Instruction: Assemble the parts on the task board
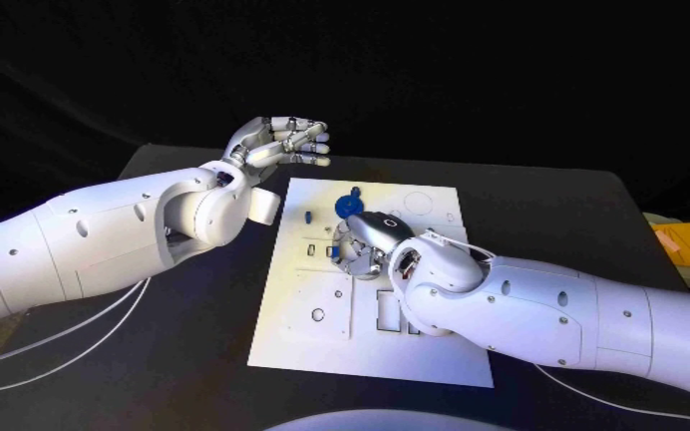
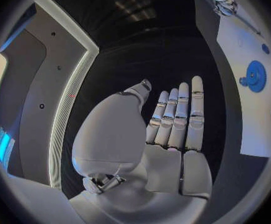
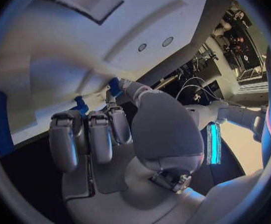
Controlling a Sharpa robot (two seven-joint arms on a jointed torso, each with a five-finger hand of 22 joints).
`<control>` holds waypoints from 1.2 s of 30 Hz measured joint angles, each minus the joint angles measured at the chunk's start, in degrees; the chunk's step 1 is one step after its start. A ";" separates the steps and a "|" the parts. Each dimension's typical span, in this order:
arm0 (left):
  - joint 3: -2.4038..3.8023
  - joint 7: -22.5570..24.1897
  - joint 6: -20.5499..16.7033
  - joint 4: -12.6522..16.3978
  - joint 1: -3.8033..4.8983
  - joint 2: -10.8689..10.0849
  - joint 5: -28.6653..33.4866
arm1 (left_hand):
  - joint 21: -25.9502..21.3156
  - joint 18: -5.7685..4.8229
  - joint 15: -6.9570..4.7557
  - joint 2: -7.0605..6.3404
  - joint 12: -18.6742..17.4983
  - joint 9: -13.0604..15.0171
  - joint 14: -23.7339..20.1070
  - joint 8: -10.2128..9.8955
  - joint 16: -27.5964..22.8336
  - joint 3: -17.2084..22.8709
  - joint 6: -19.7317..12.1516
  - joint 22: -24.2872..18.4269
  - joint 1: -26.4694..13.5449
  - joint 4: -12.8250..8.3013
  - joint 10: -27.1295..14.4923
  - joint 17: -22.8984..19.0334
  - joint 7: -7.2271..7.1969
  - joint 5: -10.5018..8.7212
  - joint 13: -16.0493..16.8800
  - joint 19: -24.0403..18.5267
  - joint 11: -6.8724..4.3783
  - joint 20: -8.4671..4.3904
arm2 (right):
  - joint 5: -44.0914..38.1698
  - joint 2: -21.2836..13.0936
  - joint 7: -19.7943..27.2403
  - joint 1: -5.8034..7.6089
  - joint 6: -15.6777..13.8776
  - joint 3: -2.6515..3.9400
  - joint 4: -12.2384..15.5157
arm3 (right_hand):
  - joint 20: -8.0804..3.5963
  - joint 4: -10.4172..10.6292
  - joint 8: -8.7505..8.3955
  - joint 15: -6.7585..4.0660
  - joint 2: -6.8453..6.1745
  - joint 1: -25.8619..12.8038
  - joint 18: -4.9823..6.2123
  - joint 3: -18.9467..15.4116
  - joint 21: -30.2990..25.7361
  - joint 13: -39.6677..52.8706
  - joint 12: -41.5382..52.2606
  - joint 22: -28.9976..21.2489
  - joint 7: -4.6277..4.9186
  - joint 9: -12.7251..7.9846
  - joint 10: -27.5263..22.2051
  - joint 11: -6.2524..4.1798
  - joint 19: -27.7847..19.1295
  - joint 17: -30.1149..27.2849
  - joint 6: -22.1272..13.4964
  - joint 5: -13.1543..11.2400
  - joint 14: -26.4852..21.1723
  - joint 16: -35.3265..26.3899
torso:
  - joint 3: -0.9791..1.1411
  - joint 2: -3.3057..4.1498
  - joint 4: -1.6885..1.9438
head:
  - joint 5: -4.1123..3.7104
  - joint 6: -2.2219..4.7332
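I am holding my left hand (image 1: 282,143) up in the upper middle of the head view, just past the far left corner of the task board (image 1: 309,336), palm turned up, fingers side by side and lightly curled, nothing in it. In the left wrist view that hand (image 2: 172,129) is lying flat with its fingers straight and side by side, and the board (image 2: 250,84) is running along the right edge of the frame with a blue gear (image 2: 256,75) standing on it.

I am holding my right hand (image 1: 377,242) above the middle of the white board, slightly right of centre in the head view, fingers bent down toward the plate. A round blue gear (image 1: 347,206) is sitting just beyond it, toward the top of the board. In the right wrist view my right hand (image 3: 104,134) is holding its fingertips (image 3: 113,87) at a small blue part (image 3: 81,104) above the board (image 3: 60,50); I cannot tell whether I am actually gripping it. A long blue piece (image 3: 1,122) is lying at the left edge of that frame. The black surface (image 1: 159,351) is carrying the board.
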 measured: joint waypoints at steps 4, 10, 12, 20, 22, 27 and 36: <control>0.00 -0.07 0.09 0.00 0.00 -0.03 0.00 | 0.00 0.00 0.00 0.00 0.00 0.00 0.00 0.00 0.00 0.00 0.00 0.00 0.00 0.00 0.00 0.00 0.00 0.00 0.00 0.00 0.00 0.00 | -0.11 0.04 -0.13 -0.01 0.07 0.00 -0.06 | 0.44 0.00 -0.63 0.35 -0.64 -0.22 0.01 -0.13 -0.15 0.00 -0.19 0.00 0.39 -0.03 -0.39 0.39 0.00 0.00 -0.76 -0.43 -0.06 0.00 | 0.01 0.01 -0.02 | 0.24 -0.16; 0.00 -0.19 0.23 -0.03 0.00 -0.02 -0.01 | 0.00 0.01 0.00 0.00 0.00 0.00 0.00 0.00 0.00 0.00 0.00 0.00 0.00 0.00 0.00 0.00 0.00 0.00 0.00 0.00 0.00 0.00 | -0.24 0.13 -0.33 -0.05 0.15 -0.02 -0.09 | 0.44 0.00 -0.67 0.55 -0.79 -0.37 0.00 -0.13 -0.14 0.00 -0.20 0.00 0.64 -0.48 -0.38 0.38 -0.01 0.00 -1.00 -0.79 0.15 0.00 | 0.01 0.01 -0.02 | 0.30 -0.34; 0.00 -0.22 0.28 -0.04 0.00 -0.02 -0.01 | 0.00 0.00 0.00 0.00 0.00 0.00 0.00 0.00 0.00 0.00 0.00 0.00 0.00 0.00 0.00 -0.01 0.00 0.00 0.00 0.00 0.00 0.00 | -0.28 0.16 -0.38 -0.06 0.15 -0.02 -0.09 | 0.44 0.00 -0.67 0.55 -0.79 -0.37 0.00 -0.13 -0.14 0.00 -0.42 0.00 0.66 -0.49 -0.38 0.38 -0.01 0.00 -1.02 -0.79 0.15 0.00 | 0.01 0.01 -0.02 | 0.30 -0.40; 0.00 -0.34 0.46 -0.06 0.00 -0.02 -0.02 | 0.00 0.00 0.00 0.00 0.00 -0.01 0.00 0.00 0.00 0.00 0.00 0.00 0.00 0.00 0.00 -0.01 0.00 0.00 0.00 0.00 0.00 0.00 | -0.39 0.17 -0.58 -0.08 0.10 -0.03 -0.07 | 0.85 0.16 -0.89 0.75 -0.79 -0.37 0.00 -0.29 -0.14 0.04 -0.42 -0.01 0.66 -0.64 -0.60 0.60 0.00 -0.01 -1.42 -1.03 -0.06 0.00 | 0.02 -0.01 -0.02 | 0.26 -0.53; 0.00 -0.36 0.51 -0.07 0.00 -0.02 -0.02 | 0.00 0.00 0.00 0.00 0.00 -0.01 0.00 0.00 0.00 -0.01 0.00 0.00 0.00 0.01 0.00 0.00 0.00 0.00 0.00 0.00 0.00 0.00 | -0.43 0.17 -0.64 -0.09 0.05 -0.03 -0.06 | 0.85 0.16 -1.11 0.75 -0.79 -0.37 0.00 -0.29 -0.14 0.04 -0.42 -0.01 0.88 -0.73 -0.80 0.80 0.00 -0.01 -1.65 -1.03 -0.06 0.00 | 0.02 -0.02 -0.02 | 0.26 -0.54; 0.00 -0.42 0.64 -0.07 0.00 -0.02 -0.03 | 0.00 0.00 0.00 0.00 0.00 -0.01 0.00 0.00 0.00 -0.17 0.00 0.00 0.00 0.17 0.00 0.05 0.00 0.00 -0.01 0.00 0.00 0.00 | -0.54 0.17 -0.83 -0.10 -0.19 -0.04 -0.03 | 1.29 0.97 -1.61 1.37 -1.57 -1.09 0.00 -1.10 -0.35 0.04 -0.88 0.04 1.54 -1.32 -1.38 1.38 -0.02 -0.01 -3.12 -3.55 -0.06 0.00 | 0.02 -0.03 -0.02 | 0.25 -0.56; 0.00 -0.51 0.76 -0.09 0.00 -0.03 -0.03 | 0.00 0.00 0.00 0.00 0.00 -0.01 0.00 0.00 0.00 -0.17 0.00 0.00 0.00 0.17 0.00 0.05 0.00 0.00 -0.01 0.00 0.00 0.00 | -0.68 0.23 -1.00 -0.11 -0.81 -0.04 0.00 | 2.07 2.78 -2.29 1.79 -2.68 -1.80 0.01 -2.91 -0.59 0.03 -1.97 0.03 1.97 -2.04 -3.10 1.97 0.00 -0.02 -5.64 -7.12 -0.06 0.00 | 0.01 -0.03 -0.02 | 0.13 -0.46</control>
